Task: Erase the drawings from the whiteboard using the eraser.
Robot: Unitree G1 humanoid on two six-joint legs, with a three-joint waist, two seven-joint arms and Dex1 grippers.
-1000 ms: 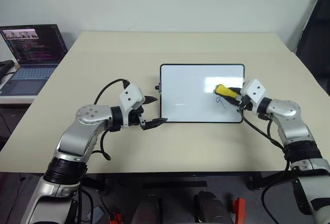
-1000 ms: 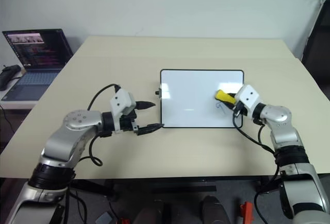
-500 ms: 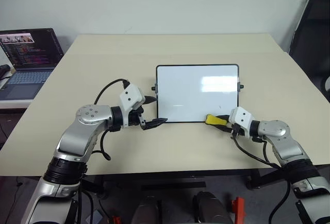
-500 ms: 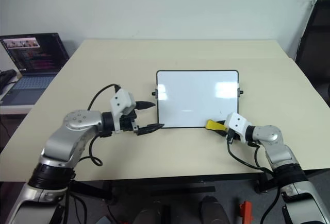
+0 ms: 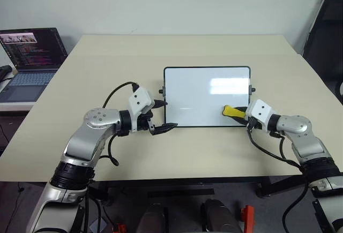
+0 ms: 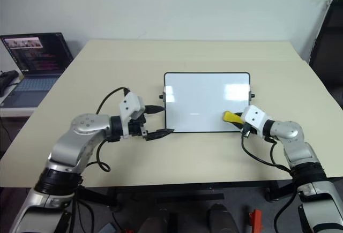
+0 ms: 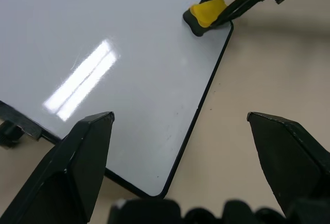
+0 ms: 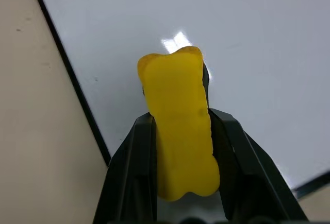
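Note:
The whiteboard (image 5: pixel 198 91) lies flat on the middle of the table, with small black knobs at its short sides. Its visible face is plain white with glare; no drawings are left on it. My right gripper (image 5: pixel 239 114) is shut on the yellow eraser (image 5: pixel 231 111), whose tip rests on the board's near right corner. In the right wrist view the eraser (image 8: pixel 180 126) sits clamped between both fingers over the board (image 8: pixel 258 38). My left gripper (image 5: pixel 164 115) stands open and empty just off the board's near left corner; the left wrist view shows its fingers (image 7: pixel 82 157) spread wide.
An open laptop (image 5: pixel 32 51) sits on a lower side table at the far left. The beige table (image 5: pixel 161 56) extends well beyond the board on all sides. A dark chair (image 5: pixel 324 29) stands past the table's right edge.
The right gripper swept the eraser from the board's right part down off the near edge, then back onto the near right corner. The blue mark seen there is gone. The left gripper stayed put.

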